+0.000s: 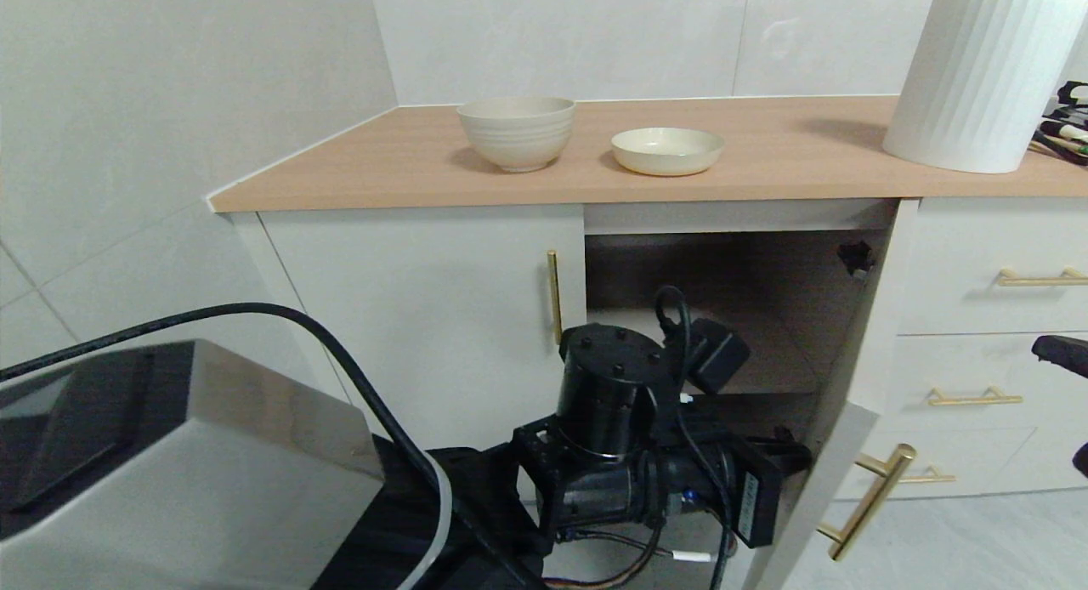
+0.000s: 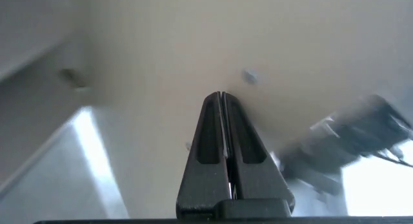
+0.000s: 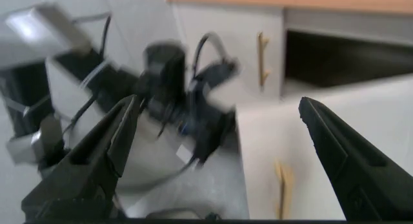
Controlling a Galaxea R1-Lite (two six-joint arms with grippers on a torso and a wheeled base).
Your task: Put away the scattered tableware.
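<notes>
Above both arms, on the wooden worktop, a deep ribbed bowl and a shallow dish sit upright, near each other, the dish to the right. The left end effector is pressed closed on nothing, low by the open cupboard beneath the dish, and looks the nearer arm. The right end effector gapes wide, empty. The swung-out cupboard door stands between the arms; a tall white ribbed container sits farther right.
</notes>
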